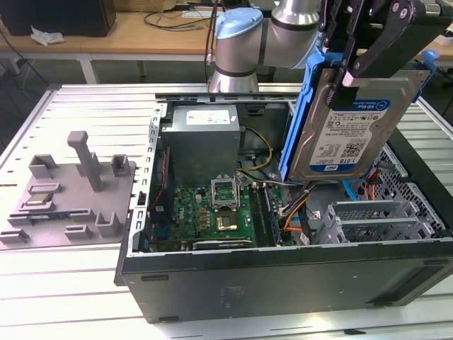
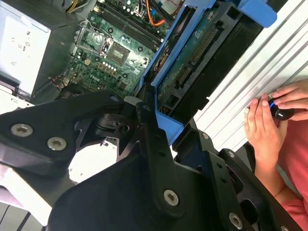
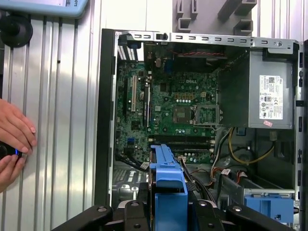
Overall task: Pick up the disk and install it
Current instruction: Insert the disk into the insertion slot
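The disk (image 1: 354,127) is a silver-grey drive with a white-and-blue label in a blue carrier frame. It hangs tilted, on edge, above the open computer case (image 1: 283,273), over the exterior view's right side. My gripper (image 1: 354,71) is shut on its upper end. In the second wrist view the black fingers (image 2: 144,139) clamp the blue frame, and the disk's green circuit side (image 2: 192,62) faces the camera. In the first wrist view the disk's blue edge (image 3: 166,178) sticks out from my gripper (image 3: 168,207) over the motherboard (image 3: 178,110).
Inside the case are a power supply (image 1: 202,138), a motherboard (image 1: 212,212), orange cables and a metal drive cage (image 1: 382,216). A grey fixture tray with posts (image 1: 71,191) lies on the slatted table at the exterior view's left. A person's hands (image 3: 14,139) rest beside the case.
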You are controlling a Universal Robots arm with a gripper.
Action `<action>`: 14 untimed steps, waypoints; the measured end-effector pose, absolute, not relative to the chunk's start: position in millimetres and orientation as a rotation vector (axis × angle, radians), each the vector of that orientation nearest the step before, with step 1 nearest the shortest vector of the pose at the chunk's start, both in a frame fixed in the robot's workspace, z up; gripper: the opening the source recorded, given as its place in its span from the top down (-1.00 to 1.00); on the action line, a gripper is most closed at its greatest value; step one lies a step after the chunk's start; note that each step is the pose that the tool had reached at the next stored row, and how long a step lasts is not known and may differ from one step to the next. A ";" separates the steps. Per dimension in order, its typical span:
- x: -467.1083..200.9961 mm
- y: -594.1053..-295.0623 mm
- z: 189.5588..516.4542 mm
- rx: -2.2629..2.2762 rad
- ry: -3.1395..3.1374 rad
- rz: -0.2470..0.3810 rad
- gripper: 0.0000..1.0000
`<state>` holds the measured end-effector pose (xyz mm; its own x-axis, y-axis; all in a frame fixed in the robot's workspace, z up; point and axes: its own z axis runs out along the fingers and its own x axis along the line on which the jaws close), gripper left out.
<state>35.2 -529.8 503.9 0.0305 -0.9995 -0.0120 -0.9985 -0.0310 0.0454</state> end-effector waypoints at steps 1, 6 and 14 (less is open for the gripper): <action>35.2 -530.4 503.7 2.239 -2.171 -0.061 0.26; 35.2 -532.0 502.9 2.248 -2.180 -0.046 0.26; 35.2 -535.4 500.0 2.261 -2.192 -0.057 0.26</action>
<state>35.2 -535.4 500.0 0.0308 -0.9990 -0.0318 -0.9993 -0.0314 0.0192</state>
